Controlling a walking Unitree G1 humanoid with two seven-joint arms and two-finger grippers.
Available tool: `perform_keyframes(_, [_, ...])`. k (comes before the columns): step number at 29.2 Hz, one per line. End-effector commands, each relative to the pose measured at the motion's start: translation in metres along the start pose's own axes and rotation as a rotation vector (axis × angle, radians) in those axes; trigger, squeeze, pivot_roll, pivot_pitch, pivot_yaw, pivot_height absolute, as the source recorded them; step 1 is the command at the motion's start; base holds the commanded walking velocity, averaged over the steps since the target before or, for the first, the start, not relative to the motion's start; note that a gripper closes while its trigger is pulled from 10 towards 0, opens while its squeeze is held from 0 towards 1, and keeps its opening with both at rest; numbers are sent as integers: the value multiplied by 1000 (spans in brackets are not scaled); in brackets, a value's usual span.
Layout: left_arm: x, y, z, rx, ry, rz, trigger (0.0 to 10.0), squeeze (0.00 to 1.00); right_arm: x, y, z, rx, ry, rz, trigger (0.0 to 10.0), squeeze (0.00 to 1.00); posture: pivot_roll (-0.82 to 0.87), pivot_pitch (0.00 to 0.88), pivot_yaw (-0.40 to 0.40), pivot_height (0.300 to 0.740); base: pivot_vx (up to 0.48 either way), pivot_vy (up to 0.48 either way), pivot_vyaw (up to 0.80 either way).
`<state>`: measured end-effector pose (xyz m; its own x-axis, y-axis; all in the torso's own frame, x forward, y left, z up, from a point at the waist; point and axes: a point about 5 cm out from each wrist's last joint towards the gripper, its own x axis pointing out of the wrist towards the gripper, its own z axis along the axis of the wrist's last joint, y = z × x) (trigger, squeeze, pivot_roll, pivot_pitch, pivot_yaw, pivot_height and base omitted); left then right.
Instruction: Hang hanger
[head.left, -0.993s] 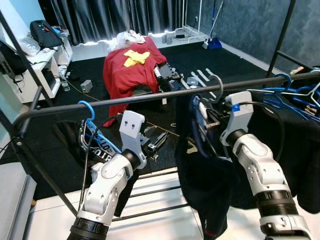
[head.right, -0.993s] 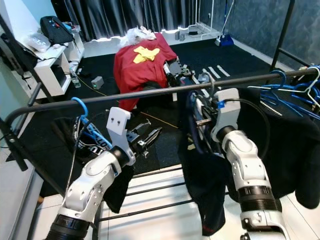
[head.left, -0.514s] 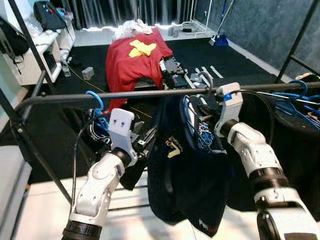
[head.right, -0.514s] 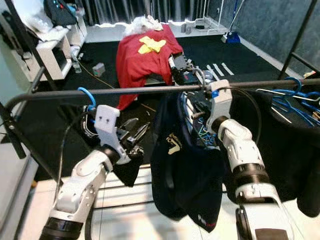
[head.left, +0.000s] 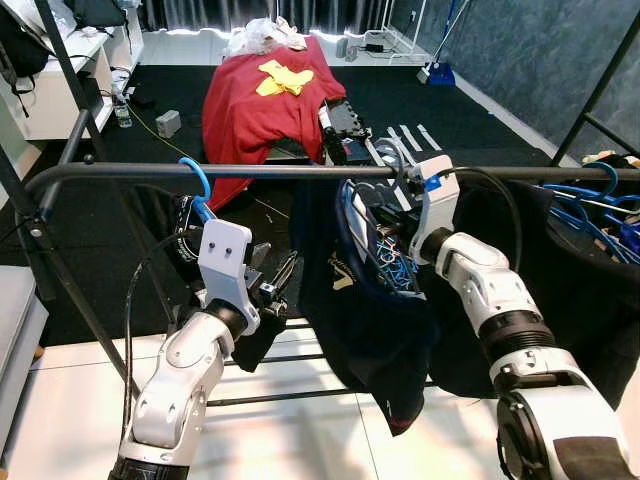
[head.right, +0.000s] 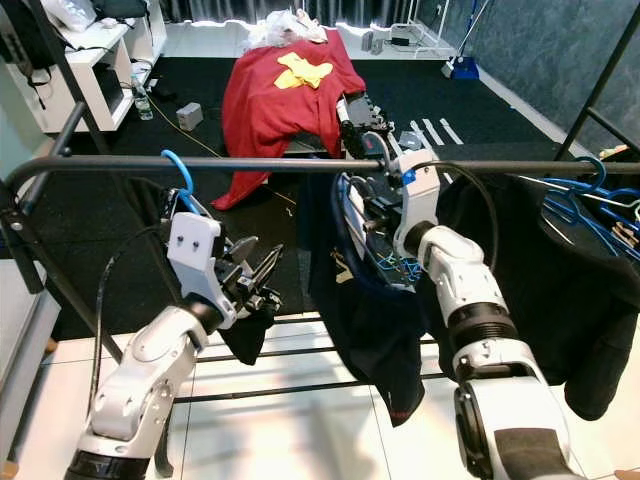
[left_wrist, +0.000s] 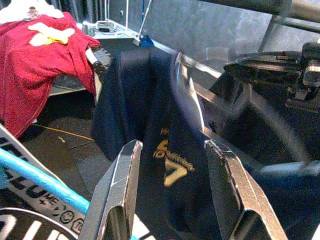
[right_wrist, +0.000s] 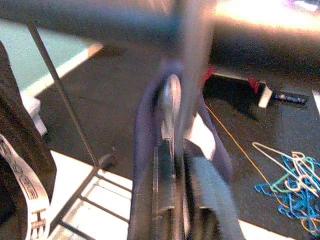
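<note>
From your head views, the hanger carrying the dark shirt has stayed up at the rail, so hanging looks nearly done; your left wrist view shows the left gripper open and empty; your right wrist view shows the right gripper fingers pinching the hanger's neck.

Both head views look forward and down over the clothes rail, with the two silver arms rising into frame below it; they share the rail, the dark shirt and the red cloth on the floor beyond. The left wrist camera peers along the left gripper, its fingers spread, close on that same dark shirt ahead of them. The right wrist camera sits tight behind the right gripper, rail just above, blurred.
</note>
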<state>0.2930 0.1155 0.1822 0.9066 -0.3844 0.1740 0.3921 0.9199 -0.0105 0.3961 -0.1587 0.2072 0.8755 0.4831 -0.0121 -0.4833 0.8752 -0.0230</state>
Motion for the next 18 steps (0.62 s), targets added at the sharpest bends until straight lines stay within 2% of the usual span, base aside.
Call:
perform_keyframes(1, [-2, 3, 3, 24, 3, 0, 10000, 0, 1, -2, 8, 14, -45, -13, 10000, 761, 28, 119, -95, 740, 0, 0, 0])
perform_keyframes(2, [-1, 2, 3, 24, 4, -2, 10000, 0, 2, -1, 8, 16, -46, -12, 10000, 1000, 27, 118, -93, 740, 0, 0, 0])
perform_keyframes(4, [-1, 2, 3, 24, 5, -3, 10000, 0, 2, -1, 7, 17, -46, -10, 10000, 1000, 27, 118, -92, 740, 0, 0, 0])
perform_keyframes(5, [-1, 2, 4, 23, 6, -3, 10000, 0, 2, -1, 7, 9, -44, -16, 10000, 957, 27, 119, -90, 740, 0, 0, 0])
perform_keyframes(6, [0, 1, 4, 22, 7, -4, 10000, 0, 3, -2, 7, 4, -44, -23, 10000, 0, 28, 118, -88, 740, 0, 0, 0])
perform_keyframes(11, [0, 1, 5, 19, 9, -4, 10000, 0, 4, -3, 10, -5, -65, -37, 10000, 0, 32, 117, -87, 740, 0, 0, 0])
perform_keyframes(12, [1, 1, 8, 54, 15, -14, 10000, 0, 3, -4, 16, -19, -99, -44, 10000, 0, 48, 117, -67, 740, 0, 0, 0])
perform_keyframes(13, [1, 1, 8, 54, 15, -14, 10000, 0, 3, -4, 16, -19, -99, -44, 10000, 0, 48, 117, -67, 740, 0, 0, 0])
perform_keyframes(14, [2, 5, 16, 83, 18, -5, 10000, 0, 2, -6, 26, -28, -151, -55, 10000, 0, 79, 117, -47, 740, 0, 0, 0])
perform_keyframes(15, [2, 5, 16, 83, 18, -5, 10000, 0, 2, -6, 26, -28, -151, -55, 10000, 0, 79, 117, -47, 740, 0, 0, 0])
perform_keyframes(17, [4, 12, 35, 130, 17, -2, 10000, 0, -2, -7, 40, -22, -242, -69, 10000, 0, 149, 114, -7, 740, 0, 0, 0])
perform_keyframes(18, [4, 12, 35, 130, 17, -2, 10000, 0, -2, -7, 40, -22, -242, -69, 10000, 0, 149, 114, -7, 740, 0, 0, 0])
